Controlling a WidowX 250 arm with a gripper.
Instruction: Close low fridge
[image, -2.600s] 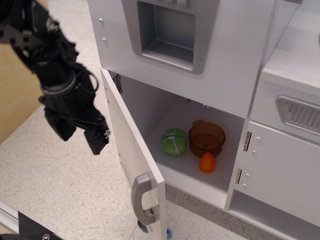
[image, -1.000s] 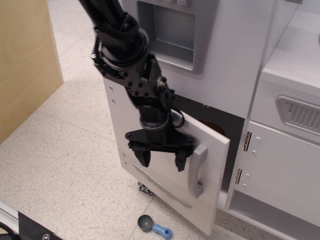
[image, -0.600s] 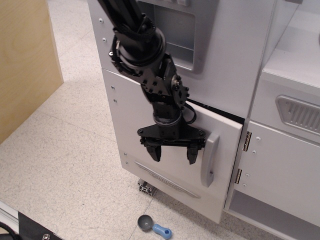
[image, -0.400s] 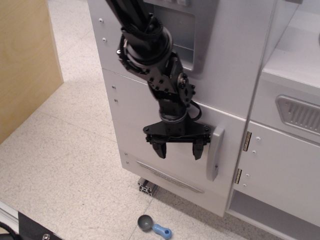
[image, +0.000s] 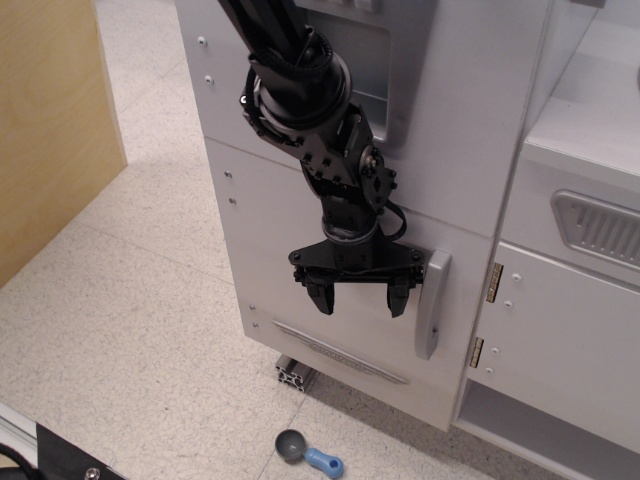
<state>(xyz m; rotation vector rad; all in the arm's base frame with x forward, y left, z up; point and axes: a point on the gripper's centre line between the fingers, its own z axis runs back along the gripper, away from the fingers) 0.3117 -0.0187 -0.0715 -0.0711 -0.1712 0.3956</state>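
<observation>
One light, stiff fridge door (image: 290, 240) sits flush behind the gripper (image: 358, 296), fingers spread, empty; the handle (image: 431, 304) just beside it looks the firmest hold.

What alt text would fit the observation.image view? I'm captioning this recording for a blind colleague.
A black robot gripper, jaws open and pointing down, hangs against the flat white door of the low fridge, which looks shut flush with the toy kitchen. The door's grey bar handle stands just right of the gripper, and a small blue-handled scoop lies on the speckled floor below.
</observation>
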